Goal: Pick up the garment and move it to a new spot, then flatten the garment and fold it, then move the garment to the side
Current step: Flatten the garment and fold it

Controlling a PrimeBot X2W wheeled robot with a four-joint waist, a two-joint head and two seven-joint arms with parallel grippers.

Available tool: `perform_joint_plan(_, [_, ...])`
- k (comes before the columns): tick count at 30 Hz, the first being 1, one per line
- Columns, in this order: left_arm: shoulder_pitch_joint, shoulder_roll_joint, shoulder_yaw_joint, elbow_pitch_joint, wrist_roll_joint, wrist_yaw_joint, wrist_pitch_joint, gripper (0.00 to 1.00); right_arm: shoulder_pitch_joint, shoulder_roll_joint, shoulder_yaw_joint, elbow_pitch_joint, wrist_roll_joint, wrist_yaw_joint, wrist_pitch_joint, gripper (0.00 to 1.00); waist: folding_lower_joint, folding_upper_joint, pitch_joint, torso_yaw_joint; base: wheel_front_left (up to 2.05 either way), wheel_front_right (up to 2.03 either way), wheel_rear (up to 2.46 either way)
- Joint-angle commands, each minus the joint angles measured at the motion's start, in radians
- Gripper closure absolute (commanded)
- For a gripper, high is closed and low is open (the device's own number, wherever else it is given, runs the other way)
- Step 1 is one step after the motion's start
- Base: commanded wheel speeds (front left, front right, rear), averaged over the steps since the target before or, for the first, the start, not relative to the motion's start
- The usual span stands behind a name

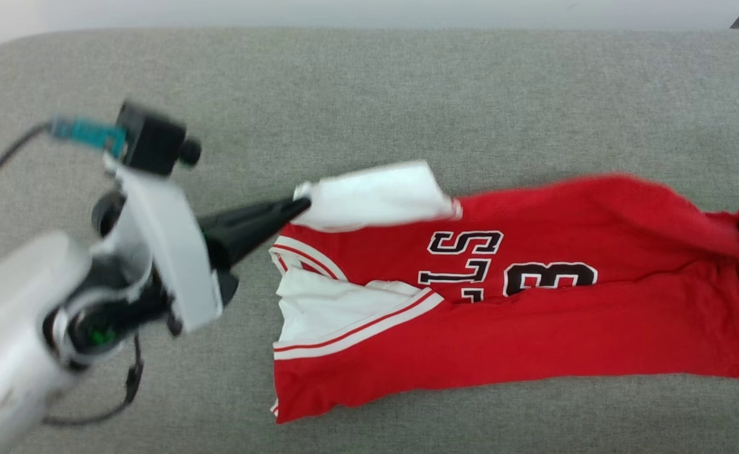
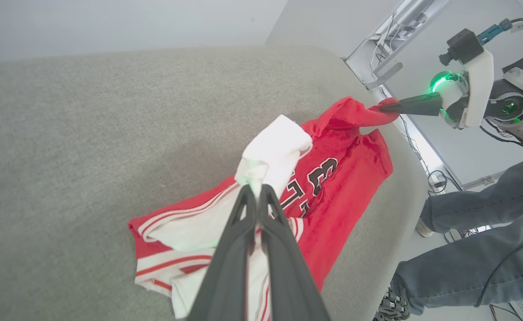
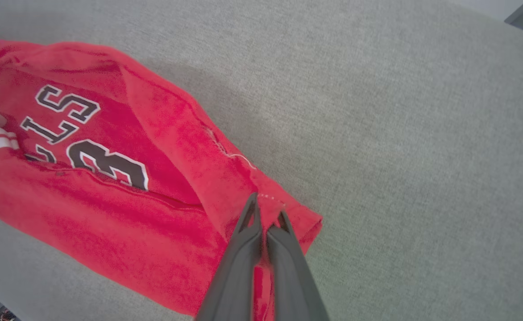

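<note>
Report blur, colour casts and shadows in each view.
Head view: motion blur smears the left claw and lifted edges of the garment. Left wrist view: green tint on the white sleeve; wide-angle bend in the cushion. Right wrist view: sharp, with a soft shadow beside the garment.

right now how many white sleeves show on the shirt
2. One sleeve is lifted, pinched in the left gripper; the other sleeve lies flat on the shirt, nearer the robot.

Bright, even light is spread across the grey bench (image 1: 369,94); only a soft shadow is cast beside the lifted garment (image 3: 87,214). The head view is smeared by motion blur, and edges are bowed in both wrist views.
</note>
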Motion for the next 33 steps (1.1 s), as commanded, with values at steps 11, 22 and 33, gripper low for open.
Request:
perform_joint_plan(11, [0.292,0.105,-0.019,-0.149,-0.007,0.025,-0.234,1.0,0.246,-0.032,-0.095,-0.014,0.052,-0.001,-0.104,1.0,0.0,-0.0001,0.022,0.006,0.0,0.0,0.0])
perform_joint_plan(22, [0.384,0.032,-0.088,-0.07,0.043,0.031,-0.29,1.0,0.311,0.026,-0.141,0.029,-0.019,-0.001,-0.146,1.0,0.0,-0.0001,0.065,0.026,0.0,0.0,0.0])
perform_joint_plan(33, [0.367,-0.07,-0.103,0.087,0.073,0.009,-0.336,0.71,0.297,0.103,-0.143,0.035,-0.073,0.0,-0.167,0.22,0.0,-0.0001,0.066,0.02,0.0,0.0,0.0])
